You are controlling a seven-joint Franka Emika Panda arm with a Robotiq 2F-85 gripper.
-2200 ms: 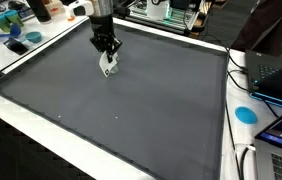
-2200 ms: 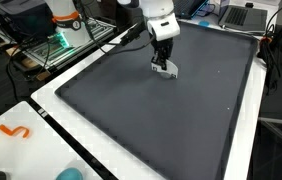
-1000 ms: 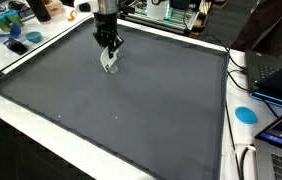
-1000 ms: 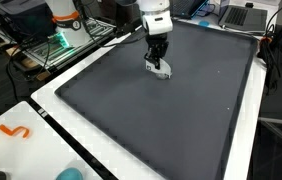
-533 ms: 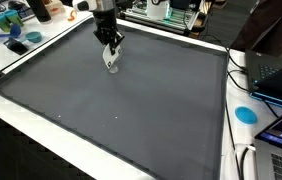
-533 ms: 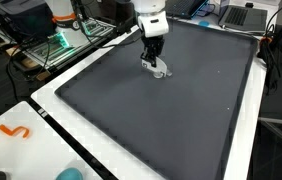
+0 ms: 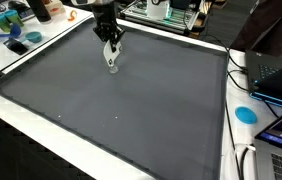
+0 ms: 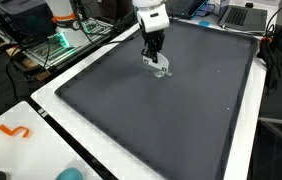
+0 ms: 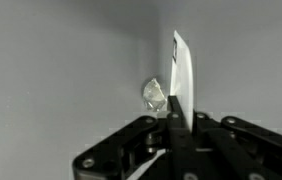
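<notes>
Over the last couple of seconds the hand [image 7: 109, 47] has drifted a little toward the upper edge of the frame and turned about its wrist. The thin white piece [image 7: 110, 62] it carries has gone along with it and now shows narrower than before, so the hold has survived the move. The hand's fingers are pinched together on that piece. In the wrist view it stands edge-on as a pale blade [image 9: 178, 70] rising from between the fingertips, with a crumpled translucent bit [image 9: 154, 94] just beside it. The piece hangs below the hand in the upper middle of the dark surface [image 7: 141, 110], and the same shows in an exterior view [image 8: 159, 68]. Whether its lower end touches the surface or floats just above it cannot be told. What the piece is made of is also too small to judge, and the arm above the wrist is cut off by the top of the frame.
</notes>
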